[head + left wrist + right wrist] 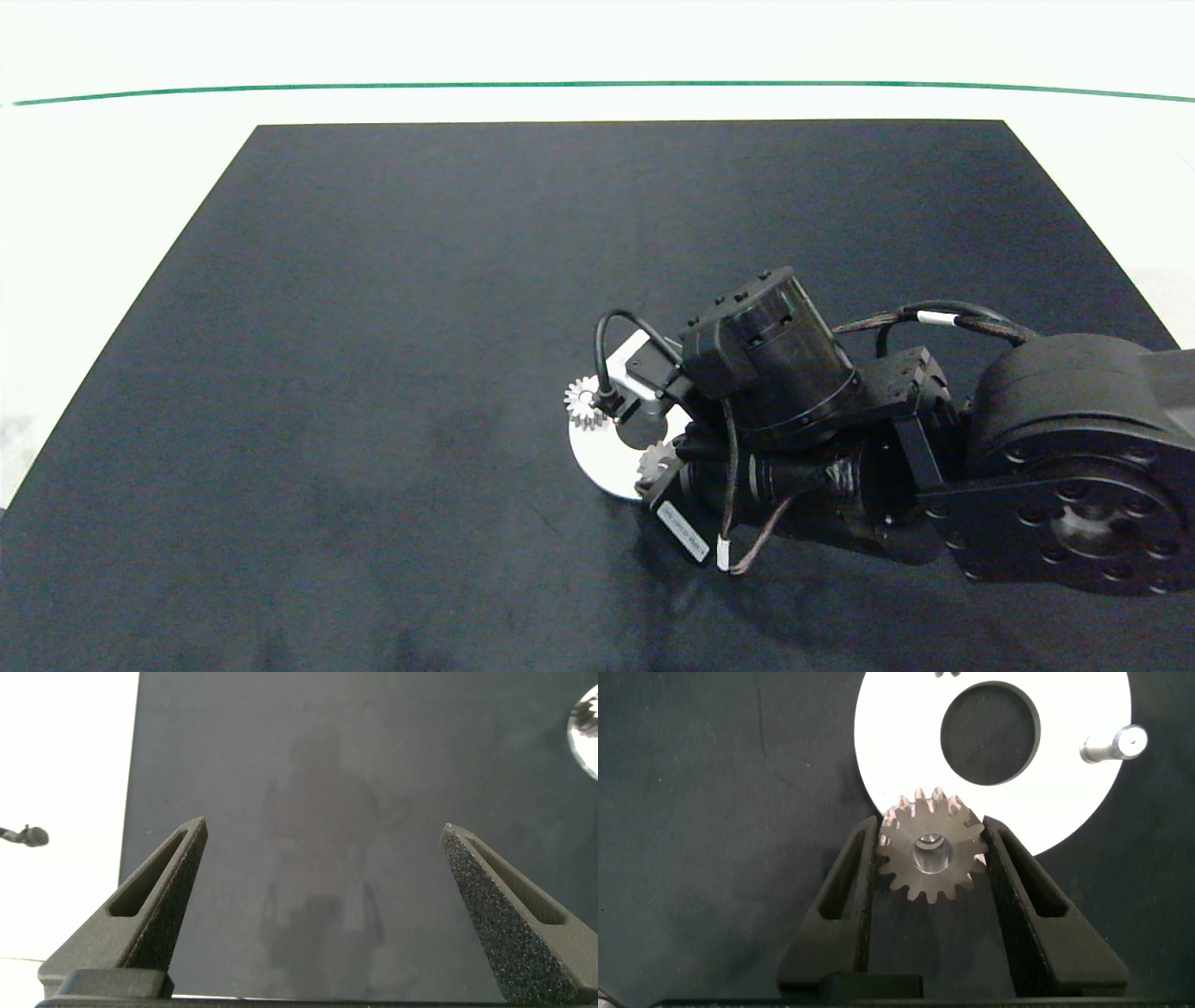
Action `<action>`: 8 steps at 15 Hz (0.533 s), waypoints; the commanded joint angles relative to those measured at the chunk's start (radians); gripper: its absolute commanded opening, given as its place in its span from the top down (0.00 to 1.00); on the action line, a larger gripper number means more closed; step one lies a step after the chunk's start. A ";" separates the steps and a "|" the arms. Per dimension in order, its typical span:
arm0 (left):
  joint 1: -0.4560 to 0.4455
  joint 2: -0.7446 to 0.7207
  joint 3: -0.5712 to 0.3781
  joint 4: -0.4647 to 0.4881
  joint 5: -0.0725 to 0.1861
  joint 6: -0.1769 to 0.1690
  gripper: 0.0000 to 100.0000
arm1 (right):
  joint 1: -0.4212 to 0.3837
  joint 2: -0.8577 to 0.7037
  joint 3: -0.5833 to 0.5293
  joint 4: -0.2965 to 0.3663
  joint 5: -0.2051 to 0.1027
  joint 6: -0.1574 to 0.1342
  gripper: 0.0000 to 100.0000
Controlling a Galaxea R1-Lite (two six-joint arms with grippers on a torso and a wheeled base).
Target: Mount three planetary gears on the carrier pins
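My right gripper (932,849) has its jaws clamped on one planetary gear (931,854), held over the rim of the white disc (1064,784), its bore on a pin. Another gear (585,402) sits at the disc's far edge. One carrier pin (1113,746) stands bare. My left gripper (322,905) hangs apart over the dark counter (392,373), jaws wide.

Right arm (1055,467) of matte black cylindrical housings, its large round joint ringed with recessed screw holes; a braided cable with a white band loops over it, a thin black cable arcs at the wrist, and a white printed label hangs at the wrist's 6 o'clock; gripper fingers (850,905) dark grey, slotted wedges with grainy inner pads
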 commanded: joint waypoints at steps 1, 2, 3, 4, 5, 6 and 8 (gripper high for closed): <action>0.001 -0.005 0.000 0.003 -0.001 0.000 0.00 | 0.000 0.008 0.000 0.002 -0.002 -0.001 0.99; 0.002 -0.005 0.000 0.003 -0.001 0.000 0.00 | 0.000 0.010 0.000 0.002 -0.002 -0.001 0.99; 0.002 -0.005 0.000 0.003 -0.001 0.000 0.00 | 0.000 0.011 0.000 0.002 -0.002 -0.001 0.99; 0.002 -0.005 0.000 0.003 -0.001 0.000 0.00 | -0.002 0.014 0.000 0.002 -0.002 -0.001 0.99; 0.002 -0.006 -0.002 0.003 -0.001 0.000 0.00 | -0.005 0.014 0.000 0.002 -0.002 -0.001 0.99; 0.005 -0.006 -0.002 0.003 -0.001 0.000 0.00 | -0.008 0.016 0.000 0.002 -0.002 -0.001 0.99; 0.013 -0.014 0.000 0.003 -0.003 0.000 0.00 | -0.010 0.016 0.000 0.002 -0.002 -0.001 0.99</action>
